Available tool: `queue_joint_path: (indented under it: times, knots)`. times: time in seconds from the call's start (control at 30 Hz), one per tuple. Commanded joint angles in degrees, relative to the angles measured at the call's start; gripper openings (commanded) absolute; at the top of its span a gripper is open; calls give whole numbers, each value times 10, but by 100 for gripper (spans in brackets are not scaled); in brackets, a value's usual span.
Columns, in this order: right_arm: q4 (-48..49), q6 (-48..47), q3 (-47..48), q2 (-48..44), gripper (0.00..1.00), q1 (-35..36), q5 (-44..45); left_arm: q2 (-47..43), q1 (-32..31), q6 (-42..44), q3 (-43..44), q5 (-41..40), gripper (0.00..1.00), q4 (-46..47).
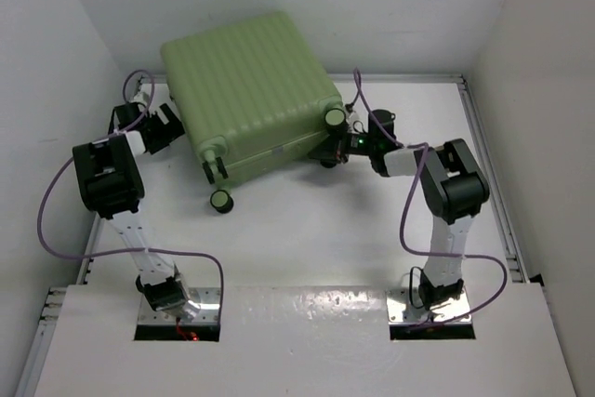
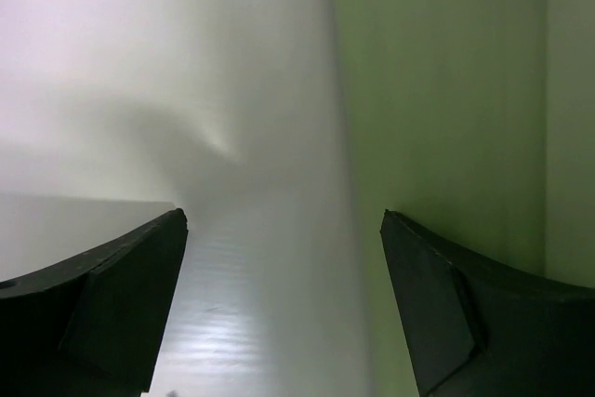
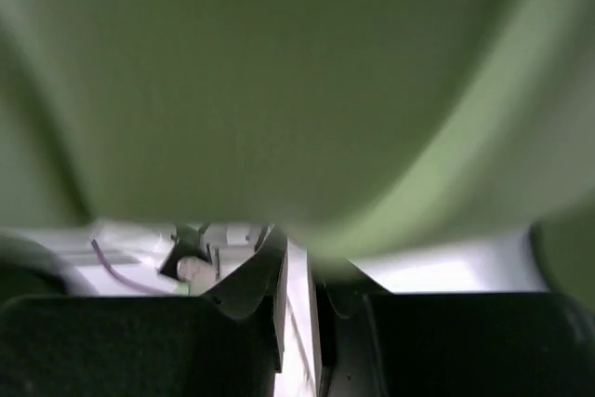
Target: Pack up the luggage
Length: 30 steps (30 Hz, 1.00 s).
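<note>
The luggage (image 1: 251,81) is a closed pale-green ribbed suitcase lying flat at the back middle of the table, with caster wheels (image 1: 222,200) on its near edge. My left gripper (image 1: 165,127) is open beside its left side. In the left wrist view (image 2: 284,220) the green shell (image 2: 446,90) is just behind the right finger, and nothing is between the fingers. My right gripper (image 1: 333,151) is at the suitcase's near right corner, below a wheel (image 1: 335,118). In the right wrist view (image 3: 297,262) its jaws stand almost together under the blurred green shell (image 3: 279,72).
White walls close in the table on the left (image 1: 56,62), back and right. A metal rail (image 1: 488,165) runs along the table's right edge. Purple cables (image 1: 51,211) loop from both arms.
</note>
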Motion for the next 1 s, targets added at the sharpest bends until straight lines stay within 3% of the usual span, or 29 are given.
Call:
queue_joint_path:
  times: [0.0, 0.13, 0.17, 0.23, 0.4, 0.53, 0.67, 0.7, 0.8, 0.93, 0.97]
  knots:
    - [12, -56, -33, -74, 14, -8, -21, 15, -91, -63, 25, 190, 92, 14]
    - [-78, -137, -83, -176, 17, -25, 10, -8, -76, -68, 6, 150, 92, 1]
    - [-159, -156, -91, -206, 18, -28, 20, -15, -76, -68, 0, 138, 92, 1]
    - [-227, -224, -107, -254, 21, -45, 65, -34, -56, -68, -12, 122, 92, 1]
    - [-396, -303, -140, -405, 40, -119, 214, -110, -27, -49, -82, 68, 96, -9]
    - [-496, -327, -77, -470, 60, -144, 233, -173, -16, -25, -128, 45, 97, -9]
    - [-597, -320, 37, -459, 73, -121, 223, -228, -16, -6, -167, 33, 97, -9]
    - [-611, -320, 55, -450, 82, -115, 231, -237, -16, -1, -175, 33, 97, -9]
    - [-686, -333, 117, -409, 92, -65, 282, -268, -21, 11, -199, 22, 97, -3]
    - [-714, -375, 165, -358, 99, -13, 413, -301, -21, 23, -207, 2, 97, -3]
    - [-722, -406, 190, -333, 99, 11, 479, -306, -21, 29, -213, -5, 97, -8]
